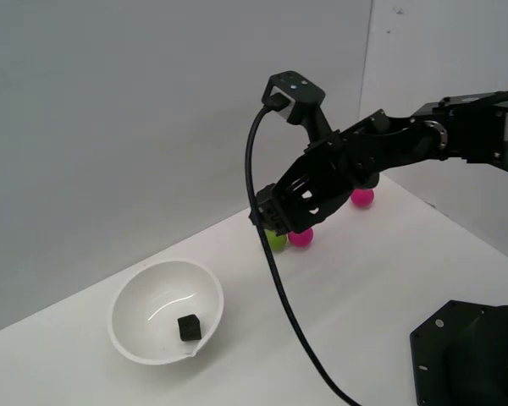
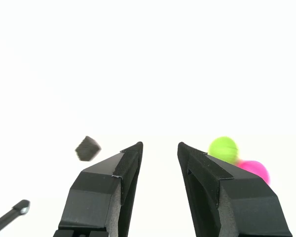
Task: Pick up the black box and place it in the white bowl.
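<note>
One small matte black cube [image 1: 189, 326] lies inside the large glossy white bowl [image 1: 129, 296], on the inner wall near the rim closest to the camera. My black gripper [image 1: 267, 216] hangs above the white table [image 1: 364, 271], well apart from the bowl toward the exterior view's right. My two fingers stand apart with nothing between them. Just behind my gripper I see a green ball [image 1: 276, 240] touching a pink ball [image 1: 301, 238], and another pink ball [image 1: 362, 198] lies farther back. A black cable [image 1: 275, 262] hangs down from my wrist camera.
</note>
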You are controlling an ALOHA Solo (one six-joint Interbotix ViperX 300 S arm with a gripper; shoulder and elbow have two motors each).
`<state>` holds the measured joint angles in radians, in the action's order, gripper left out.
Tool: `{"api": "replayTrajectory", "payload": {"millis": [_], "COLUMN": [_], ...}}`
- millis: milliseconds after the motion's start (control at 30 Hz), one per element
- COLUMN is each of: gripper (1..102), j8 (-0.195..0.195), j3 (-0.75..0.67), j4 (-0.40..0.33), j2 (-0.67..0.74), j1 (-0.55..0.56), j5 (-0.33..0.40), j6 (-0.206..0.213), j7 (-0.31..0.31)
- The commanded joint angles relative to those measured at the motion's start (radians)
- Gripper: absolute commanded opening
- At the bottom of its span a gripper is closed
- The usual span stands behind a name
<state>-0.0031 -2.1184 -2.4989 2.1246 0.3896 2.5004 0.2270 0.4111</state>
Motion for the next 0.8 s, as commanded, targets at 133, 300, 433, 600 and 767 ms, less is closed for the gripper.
{"api": "replayTrajectory", "payload": {"millis": [133, 300, 433, 600, 767], "gripper": [40, 40, 40, 40, 44], "j8": [0.002, 0.008, 0.008, 0.009, 0.009], "j3": [-0.147, -0.239, -0.305, -0.377, -0.449], "j4": [-0.074, -0.130, -0.160, -0.164, -0.179], "j2": [0.141, 0.235, 0.301, 0.373, 0.445], "j1": [-0.089, -0.141, -0.187, -0.255, -0.325], "j5": [0.071, 0.126, 0.156, 0.163, 0.176], "j6": [0.000, -0.014, -0.023, -0.080, -0.115], "j7": [0.006, 0.014, 0.032, 0.080, 0.098]}}
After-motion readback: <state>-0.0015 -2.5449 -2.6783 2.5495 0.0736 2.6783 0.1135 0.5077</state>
